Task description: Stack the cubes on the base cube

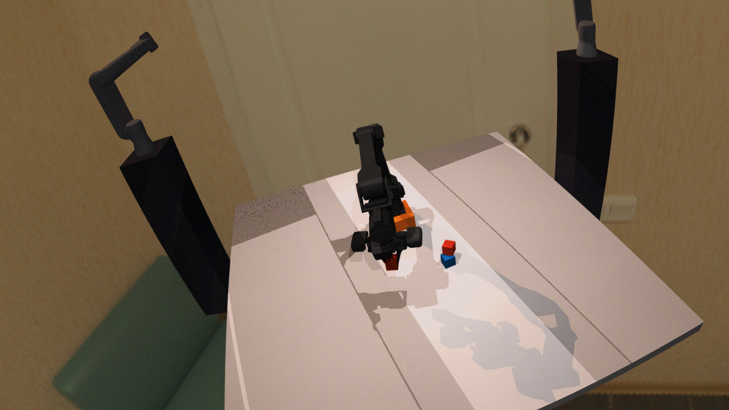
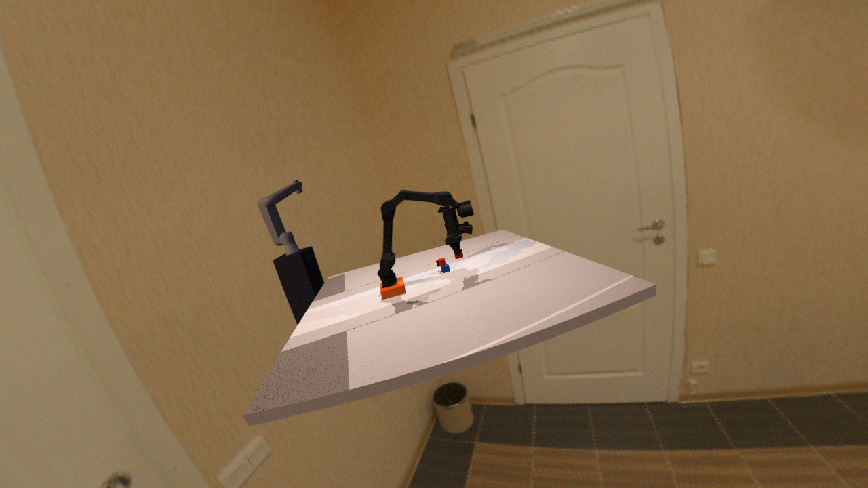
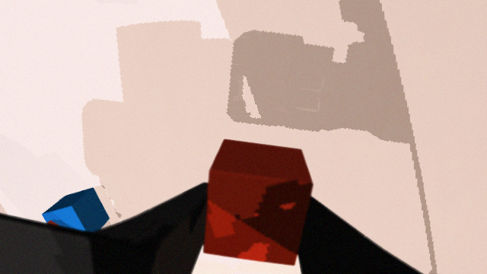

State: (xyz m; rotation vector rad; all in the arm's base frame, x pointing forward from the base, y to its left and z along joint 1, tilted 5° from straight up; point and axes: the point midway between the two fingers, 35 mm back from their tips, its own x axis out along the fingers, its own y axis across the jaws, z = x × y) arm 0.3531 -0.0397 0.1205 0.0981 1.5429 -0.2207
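Observation:
A blue base cube (image 1: 447, 261) (image 2: 445, 268) (image 3: 94, 213) stands on the table. One red cube (image 1: 448, 246) (image 2: 440, 262) sits on top of it, offset to one side; in the wrist view only a sliver of it shows past the finger. My gripper (image 1: 390, 256) (image 2: 457, 250) (image 3: 256, 199) is shut on the other red cube (image 1: 391, 263) (image 2: 459, 255) (image 3: 255, 217). The held cube is raised above the table, to the left of the base cube in the top view, and looks roughly level. The fingers grip two opposite sides of it.
The orange block (image 1: 405, 221) (image 2: 393, 288) at my arm's foot stands on the table (image 1: 285, 326) (image 2: 461, 327). A black pedestal (image 1: 173, 224) (image 2: 296, 280) with a grey arm stands beyond the table edge; another pedestal (image 1: 583, 127) shows in the top view. Shadows and light bands cross the table.

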